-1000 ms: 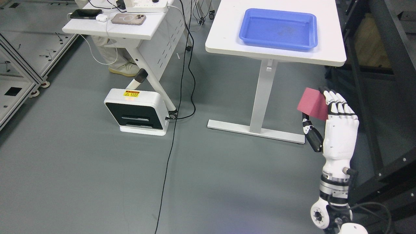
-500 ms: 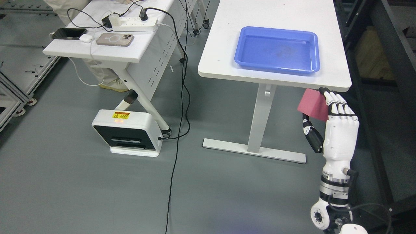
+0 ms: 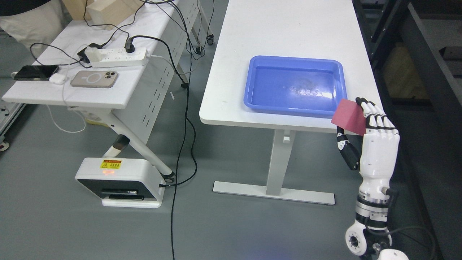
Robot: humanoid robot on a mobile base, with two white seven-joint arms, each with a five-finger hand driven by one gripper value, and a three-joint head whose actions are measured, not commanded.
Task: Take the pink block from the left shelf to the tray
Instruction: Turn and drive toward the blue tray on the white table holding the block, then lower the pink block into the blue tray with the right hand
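Pink block (image 3: 349, 117) sits clamped in the right hand (image 3: 371, 133), pinched between the white fingers (image 3: 377, 121) on its right side and the dark thumb (image 3: 345, 148) below it. The block is held tilted, one corner pointing up, and in the picture it overlaps the near right corner of the white tabletop (image 3: 288, 39) and the near right corner of the blue tray (image 3: 296, 85); whether it touches either cannot be told. The hand stands upright with its fingers pointing up, its white palm back facing the camera, and the arm rises from the lower right edge of the picture through a metal wrist joint (image 3: 371, 213).

The tray lies flat on the tabletop toward its near edge, with nothing inside but a few scuff marks. The tabletop rests on a single white leg with a flat foot (image 3: 274, 193) on the grey floor.

Left of it, well apart, stands a second white desk (image 3: 108, 97) carrying a power strip (image 3: 119, 57) with plugs in it, 2 phones (image 3: 94, 78), one pale and one dark, and a small white earbud case (image 3: 56, 78) between them. Black cables (image 3: 186, 119) run down from this desk to the floor. A white box-shaped device (image 3: 119, 182) with a yellow warning label stands on the floor beneath it. A dark metal rack (image 3: 433, 72) fills the right edge
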